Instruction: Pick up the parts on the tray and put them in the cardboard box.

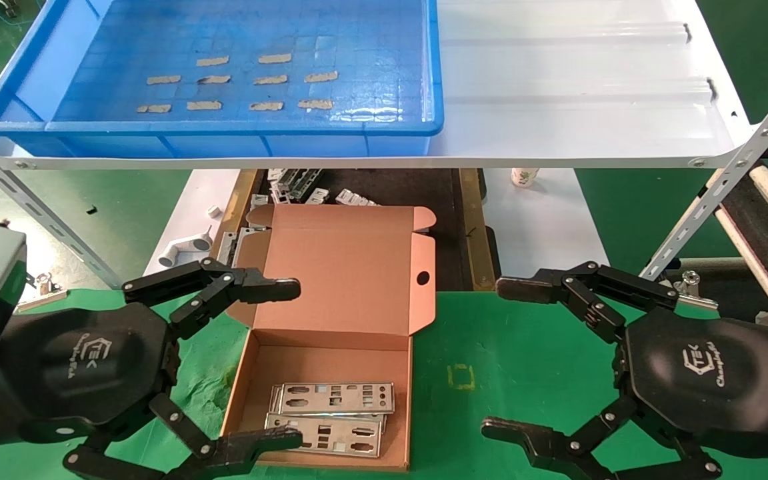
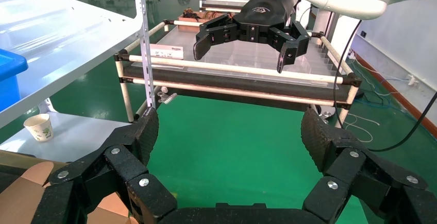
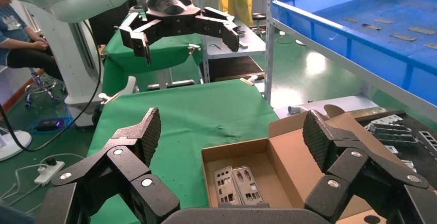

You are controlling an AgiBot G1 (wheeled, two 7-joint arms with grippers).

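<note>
Judging the parts point(image 1: 331, 413) in the cardboard box point(image 1: 331, 333) thin, stiff and slippery, I would pinch an edge; both hands, left hand point(image 1: 291, 363) and right hand point(image 1: 501, 357), are spread apart, empty.

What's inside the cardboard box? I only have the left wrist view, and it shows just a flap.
Observer: More than two parts lie overlapping in a pile on the floor of the cardboard box.
Operator: Any left on the tray?
Observer: None show on the tray; only tape strips on its floor.
Operator: Where are the end effectors?
Observer: The left end effector is open across the box's left wall; the right end effector is open over the green mat, right of the box.
</note>
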